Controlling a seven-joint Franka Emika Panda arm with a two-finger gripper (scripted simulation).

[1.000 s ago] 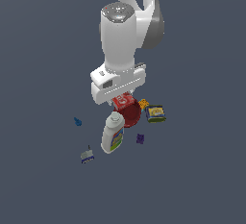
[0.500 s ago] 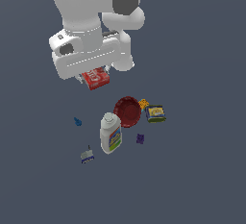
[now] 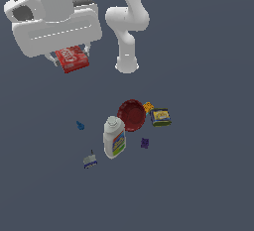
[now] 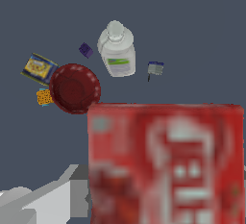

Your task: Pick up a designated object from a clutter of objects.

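Observation:
My gripper [image 3: 70,59] is shut on the small flat red box [image 3: 72,59] with white lettering and holds it high above the floor, at the exterior view's upper left. In the wrist view the red box [image 4: 166,163] fills the near field, blurred, and a gripper finger shows beside it at the lower left. The rest of the clutter lies far below: a dark-red bowl [image 3: 131,115], a white bottle with a colourful label [image 3: 114,137] and a green-and-yellow box [image 3: 160,117]. They also show in the wrist view: the bowl [image 4: 74,88], the bottle [image 4: 116,50] and the green-and-yellow box [image 4: 39,68].
A small orange piece [image 3: 148,107] lies by the bowl. A purple piece [image 3: 144,143], a blue piece [image 3: 80,125] and a small grey-blue item [image 3: 90,161] lie around the bottle. The arm's white base [image 3: 127,65] stands behind the clutter.
The gripper has risen from the clutter by the bowl and moved toward the exterior view's upper left, carrying the red box with it. The white bottle has gone from leaning to upright; the other items have not moved.

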